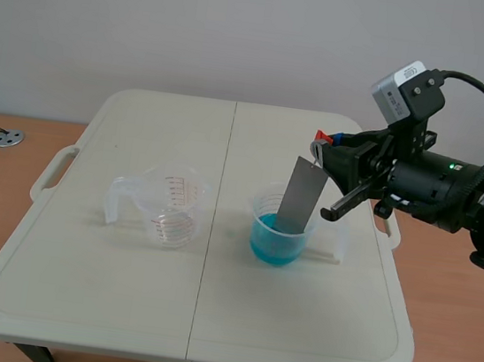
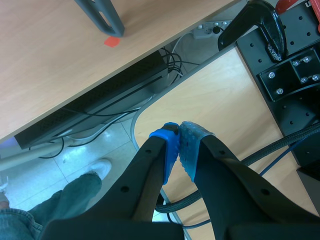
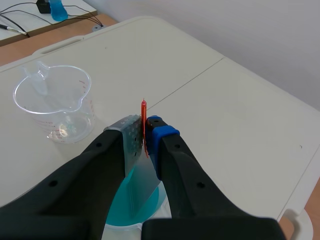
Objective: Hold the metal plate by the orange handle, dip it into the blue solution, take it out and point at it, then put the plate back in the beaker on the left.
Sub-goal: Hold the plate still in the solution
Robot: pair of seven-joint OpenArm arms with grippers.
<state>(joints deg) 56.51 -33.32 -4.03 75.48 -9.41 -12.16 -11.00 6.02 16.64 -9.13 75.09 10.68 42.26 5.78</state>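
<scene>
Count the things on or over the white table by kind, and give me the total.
Beakers: 2 (empty clear plastic beaker; clear plastic beaker of blue solution)
Plates: 1 (grey metal plate with an orange handle)
Total: 3

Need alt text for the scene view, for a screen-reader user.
The right gripper holds a metal plate by its orange handle, with the plate's lower end inside a beaker of blue solution right of the table's middle. An empty clear beaker stands to its left.
</scene>
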